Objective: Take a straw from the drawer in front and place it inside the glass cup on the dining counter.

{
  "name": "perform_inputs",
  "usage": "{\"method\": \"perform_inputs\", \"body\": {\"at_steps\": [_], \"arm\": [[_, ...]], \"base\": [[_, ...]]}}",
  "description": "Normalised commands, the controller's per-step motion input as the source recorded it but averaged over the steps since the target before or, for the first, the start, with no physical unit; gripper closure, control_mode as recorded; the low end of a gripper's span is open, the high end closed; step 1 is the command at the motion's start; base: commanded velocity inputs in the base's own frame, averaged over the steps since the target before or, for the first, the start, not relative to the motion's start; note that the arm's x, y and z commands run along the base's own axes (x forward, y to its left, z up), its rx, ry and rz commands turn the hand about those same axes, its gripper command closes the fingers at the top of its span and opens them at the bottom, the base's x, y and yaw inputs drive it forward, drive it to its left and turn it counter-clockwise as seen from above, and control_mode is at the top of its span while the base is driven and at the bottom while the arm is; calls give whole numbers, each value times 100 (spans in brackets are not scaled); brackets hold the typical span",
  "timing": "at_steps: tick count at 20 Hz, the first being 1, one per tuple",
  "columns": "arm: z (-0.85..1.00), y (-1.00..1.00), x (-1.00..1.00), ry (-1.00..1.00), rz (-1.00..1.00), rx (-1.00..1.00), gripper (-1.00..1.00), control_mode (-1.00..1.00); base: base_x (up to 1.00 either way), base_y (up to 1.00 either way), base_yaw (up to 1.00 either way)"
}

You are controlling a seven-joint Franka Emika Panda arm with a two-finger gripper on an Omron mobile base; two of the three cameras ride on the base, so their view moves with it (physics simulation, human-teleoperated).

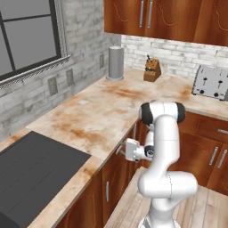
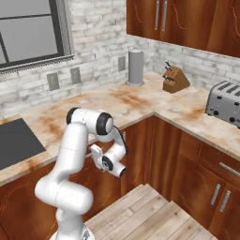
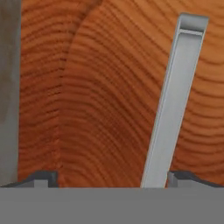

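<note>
With the end effector (image 3: 112, 179) spread wide, shift toward 3 o'clock to bracket what seems the drawer (image 3: 109, 87) handle (image 3: 173, 105) before clenching.

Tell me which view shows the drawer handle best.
The hand view: the silver handle runs close-up between the open gripper tips, against the wood front. The left base view shows a sliver of it beside the hand; in the right base view I cannot make it out.

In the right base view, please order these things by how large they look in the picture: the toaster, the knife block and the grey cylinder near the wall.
1. toaster: largest, though the picture edge cuts it off.
2. grey cylinder: tall but slim, clearly smaller than the toaster in apparent size.
3. knife block: clearly the smallest.
</note>
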Motion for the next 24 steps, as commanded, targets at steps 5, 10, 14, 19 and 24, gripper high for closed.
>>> {"method": "perform_inputs", "body": {"at_steps": [5,10,14,19,24], "arm": [[-16,12,28,0,0,-1,-100,-100],[-19,6,21,0,0,-1,-100,-100],[-24,1,20,0,0,-1,-100,-100],[-25,4,20,0,0,-1,-100,-100],[-14,22,17,2,0,-4,-100,-100]], "base": [[0,0,0],[0,0,0],[0,0,0],[0,0,0],[0,0,0]]}}
